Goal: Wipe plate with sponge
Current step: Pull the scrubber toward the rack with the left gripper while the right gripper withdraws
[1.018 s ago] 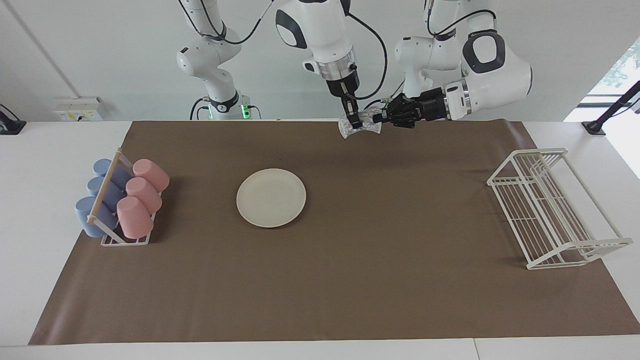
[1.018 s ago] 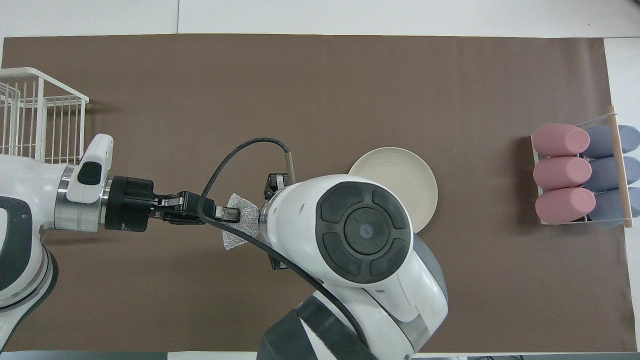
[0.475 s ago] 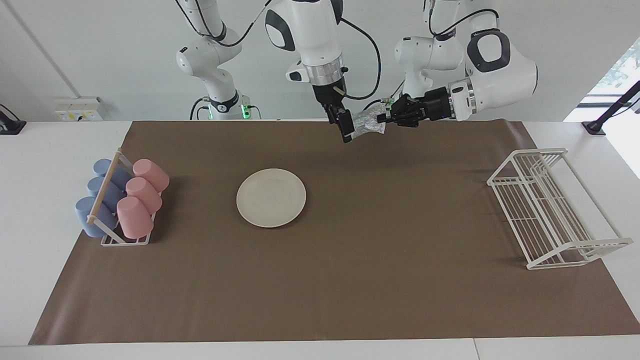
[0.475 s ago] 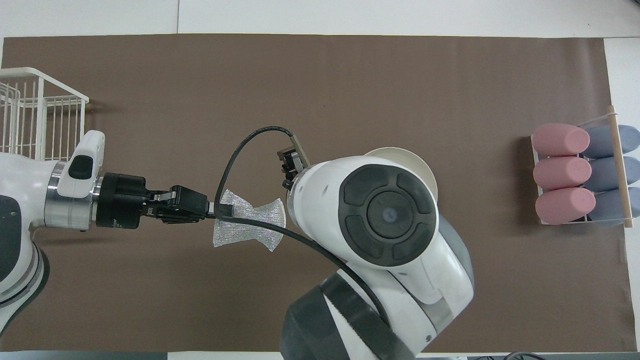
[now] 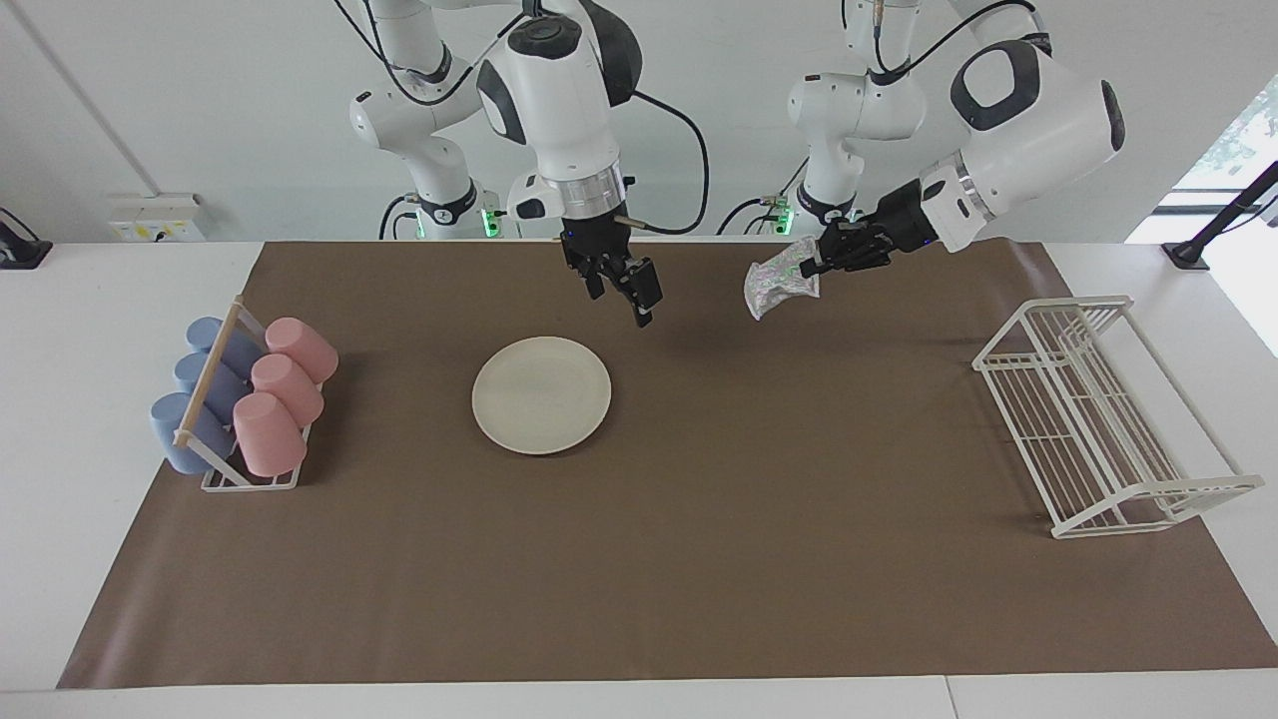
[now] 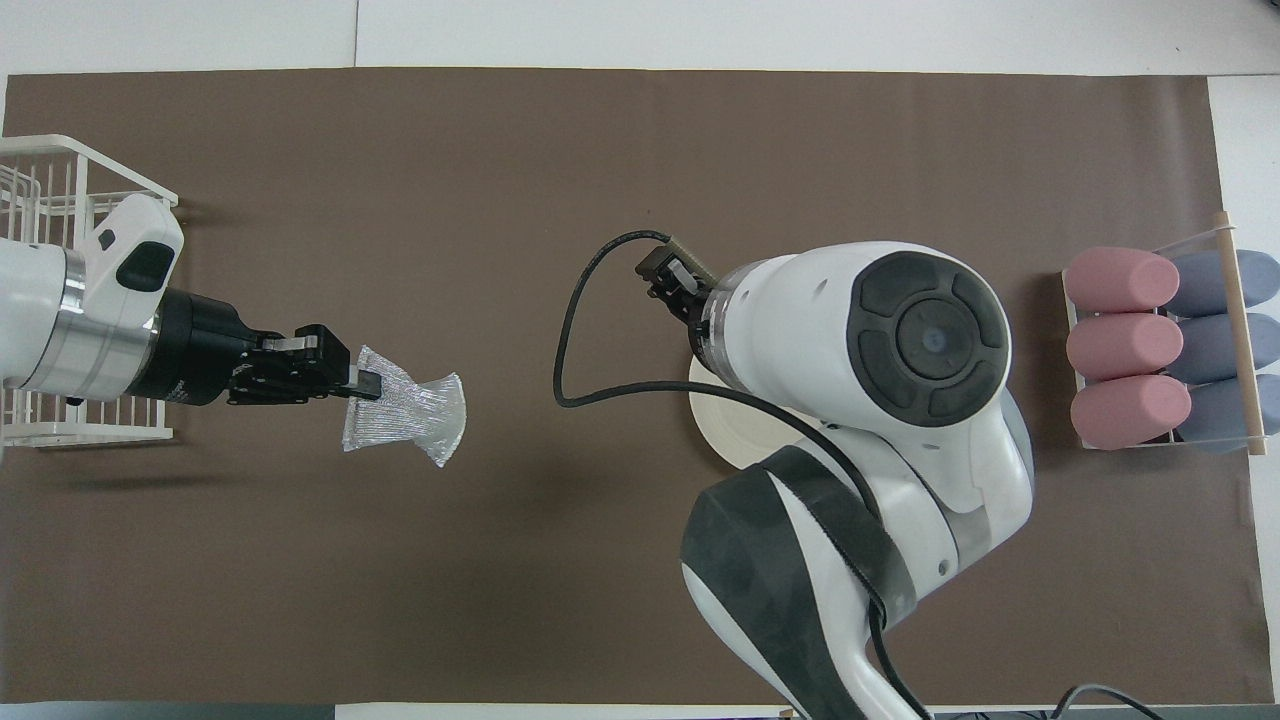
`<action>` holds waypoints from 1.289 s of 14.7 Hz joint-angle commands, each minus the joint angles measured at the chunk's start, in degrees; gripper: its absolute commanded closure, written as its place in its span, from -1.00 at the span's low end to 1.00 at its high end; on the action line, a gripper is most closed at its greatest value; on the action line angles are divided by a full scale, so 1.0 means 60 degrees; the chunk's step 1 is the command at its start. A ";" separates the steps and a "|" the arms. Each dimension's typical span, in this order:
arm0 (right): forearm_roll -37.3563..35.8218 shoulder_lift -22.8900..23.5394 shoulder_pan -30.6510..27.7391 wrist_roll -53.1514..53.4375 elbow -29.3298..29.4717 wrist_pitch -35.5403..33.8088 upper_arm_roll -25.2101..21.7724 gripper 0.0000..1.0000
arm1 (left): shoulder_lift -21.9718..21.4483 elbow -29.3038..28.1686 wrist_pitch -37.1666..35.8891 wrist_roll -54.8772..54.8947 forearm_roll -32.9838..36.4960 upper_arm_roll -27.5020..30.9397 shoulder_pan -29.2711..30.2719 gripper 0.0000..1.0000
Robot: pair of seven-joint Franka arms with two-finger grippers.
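Two arms work over a surface covered by a brown mat. The left claw is clamped on one end of the sponge, a silvery, glittery mesh pad pinched at its middle. The sponge hangs in the air from that claw, its free end drooping, over bare mat toward the left arm's end of the surface; in the overhead view the sponge fans out from the left claw.

The right claw has its fingers apart and holds nothing. It hangs in the air over the mat just beside the plate's edge nearest the left arm, well apart from the sponge.

The plate, round and cream-white, lies flat on the mat near the middle of the surface, somewhat toward the right arm's end. From above, the right arm covers most of the plate.

At the right arm's end of the mat a small holder carries three pink cups and three blue cups lying on their sides. At the left arm's end stands a white wire rack, near the mat's edge.
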 commanded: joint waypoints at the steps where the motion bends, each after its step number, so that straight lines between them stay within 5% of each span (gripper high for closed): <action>1: -0.0147 -0.0394 -0.0546 -0.1688 -0.0630 0.0585 0.0092 -1.00 | 0.0305 0.0544 -0.0345 -0.0197 0.2027 -0.0023 0.0138 1.00; 3: 0.0086 -0.0277 -0.1088 -0.3942 -0.0426 0.0555 0.0121 -1.00 | 0.0407 0.0893 -0.0461 -0.0401 0.3463 -0.0023 0.0138 1.00; 7: 0.0527 0.0628 -0.0916 -0.4932 0.0362 0.0731 0.0150 -1.00 | 0.1373 0.2987 -0.1924 -0.0622 0.6012 -0.0038 0.0109 1.00; 9: 0.0164 0.1636 -0.0870 -0.5372 0.1866 0.0542 0.0136 -1.00 | 0.1418 0.3166 -0.2088 -0.0622 0.7565 -0.0052 -0.0009 1.00; 12: -0.0673 0.2052 -0.1162 -0.6831 0.2344 0.0425 0.0121 -1.00 | 0.1505 0.3283 -0.1680 -0.0637 0.9337 -0.0052 0.0035 1.00; 17: -0.0880 0.1717 -0.2435 -1.1051 0.2869 -0.2455 0.0062 -1.00 | 0.2412 0.3533 -0.0597 -0.0680 1.3205 -0.0067 0.0020 1.00; 19: -0.0822 0.1657 -0.2889 -1.2984 0.3367 -0.3817 0.0033 -1.00 | 0.2866 0.3460 -0.0040 -0.1553 1.3563 -0.0052 0.0122 1.00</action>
